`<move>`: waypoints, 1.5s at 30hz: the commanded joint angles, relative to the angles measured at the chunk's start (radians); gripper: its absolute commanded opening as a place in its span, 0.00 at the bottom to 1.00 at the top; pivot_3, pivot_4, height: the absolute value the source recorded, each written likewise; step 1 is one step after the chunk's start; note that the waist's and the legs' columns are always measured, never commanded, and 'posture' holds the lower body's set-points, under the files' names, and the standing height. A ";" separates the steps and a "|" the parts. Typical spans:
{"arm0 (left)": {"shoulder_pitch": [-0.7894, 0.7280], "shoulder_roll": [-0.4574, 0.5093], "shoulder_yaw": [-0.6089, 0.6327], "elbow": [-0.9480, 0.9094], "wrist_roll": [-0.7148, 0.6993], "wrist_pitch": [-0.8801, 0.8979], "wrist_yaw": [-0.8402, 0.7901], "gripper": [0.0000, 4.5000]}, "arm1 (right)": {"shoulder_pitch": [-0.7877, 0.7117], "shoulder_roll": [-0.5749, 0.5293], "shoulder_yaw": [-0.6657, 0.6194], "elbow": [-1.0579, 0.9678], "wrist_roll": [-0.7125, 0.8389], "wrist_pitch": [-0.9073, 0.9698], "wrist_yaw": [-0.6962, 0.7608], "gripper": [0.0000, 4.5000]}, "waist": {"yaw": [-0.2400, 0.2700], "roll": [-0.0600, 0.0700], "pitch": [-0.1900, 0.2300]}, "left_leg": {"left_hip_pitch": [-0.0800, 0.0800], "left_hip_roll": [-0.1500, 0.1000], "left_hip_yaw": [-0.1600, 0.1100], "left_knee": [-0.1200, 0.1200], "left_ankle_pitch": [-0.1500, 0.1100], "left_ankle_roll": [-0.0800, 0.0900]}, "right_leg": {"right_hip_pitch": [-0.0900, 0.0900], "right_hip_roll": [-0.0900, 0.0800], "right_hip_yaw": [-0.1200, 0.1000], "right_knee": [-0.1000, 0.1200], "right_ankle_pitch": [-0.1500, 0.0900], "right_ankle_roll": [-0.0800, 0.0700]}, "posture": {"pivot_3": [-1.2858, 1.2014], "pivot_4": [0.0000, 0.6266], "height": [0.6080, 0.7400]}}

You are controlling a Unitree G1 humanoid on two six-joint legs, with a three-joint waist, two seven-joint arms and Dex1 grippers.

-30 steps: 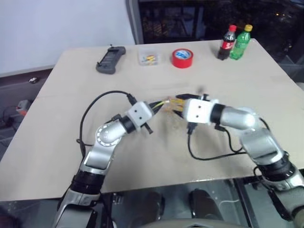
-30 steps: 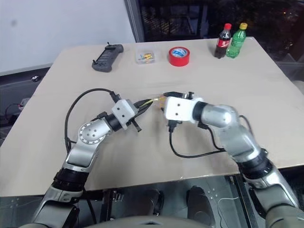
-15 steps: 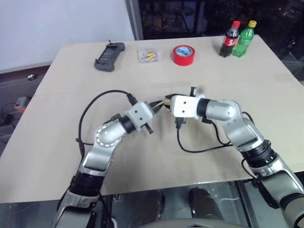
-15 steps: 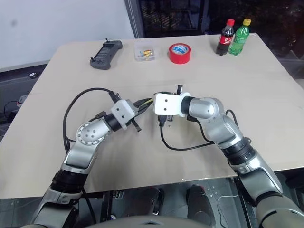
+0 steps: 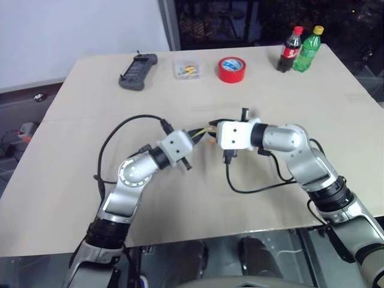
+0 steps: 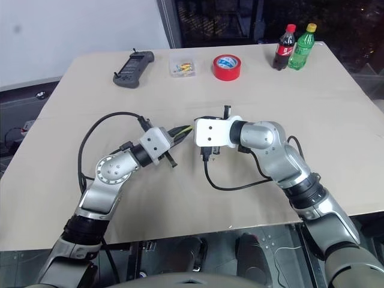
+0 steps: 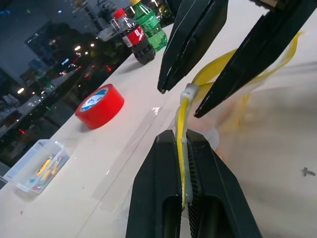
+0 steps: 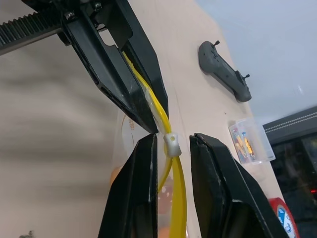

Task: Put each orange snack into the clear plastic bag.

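The clear plastic bag (image 8: 130, 130) hangs above the table's middle between both grippers. My left gripper (image 7: 181, 137) is shut on the bag's yellow strip (image 7: 182, 166). My right gripper (image 8: 173, 141) faces it, its fingers (image 7: 195, 34) standing on either side of the white slider (image 8: 171, 144) on that strip, with a small gap left, so it is open. Orange snacks (image 8: 115, 174) show as orange shapes through the film below the strip; I cannot tell how many. In the head view the two grippers meet at the bag (image 5: 210, 135).
Along the table's far edge stand a black controller (image 5: 138, 73), a small clear box (image 5: 187, 71), a red tape roll (image 5: 231, 69), and a cola bottle (image 5: 289, 49) beside a green bottle (image 5: 307, 48). Black cables (image 5: 258, 187) loop from both wrists over the table.
The head view shifted after the earliest frame. Both grippers stay together at the bag's strip, and the left keeps its hold on it.
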 commanded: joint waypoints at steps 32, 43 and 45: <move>-0.017 -0.027 0.090 -0.034 -0.063 0.006 0.048 0.00 | 0.039 -0.082 -0.088 -0.029 -0.030 0.071 -0.034 0.01 | 0.002 0.000 0.000 | 0.000 0.000 0.000 0.000 0.000 0.000 | 0.000 0.000 0.000 0.000 0.000 0.000 | 0.52 0.24 1.00; -0.106 -0.034 0.160 0.037 -0.155 0.085 0.069 0.00 | 0.129 -0.247 -0.266 -0.027 -0.039 0.166 -0.125 0.01 | 0.000 0.000 0.000 | 0.000 0.000 0.001 -0.001 0.000 0.000 | 0.000 0.000 0.001 0.000 0.000 0.000 | 0.52 0.24 1.00; -0.149 -0.037 0.155 0.081 -0.167 0.093 0.064 0.00 | 0.098 -0.241 -0.273 0.019 -0.039 0.153 -0.153 0.01 | 0.000 0.000 0.000 | 0.001 0.000 0.001 -0.001 0.000 0.000 | 0.000 0.000 0.001 0.000 0.000 0.000 | 0.52 0.24 1.00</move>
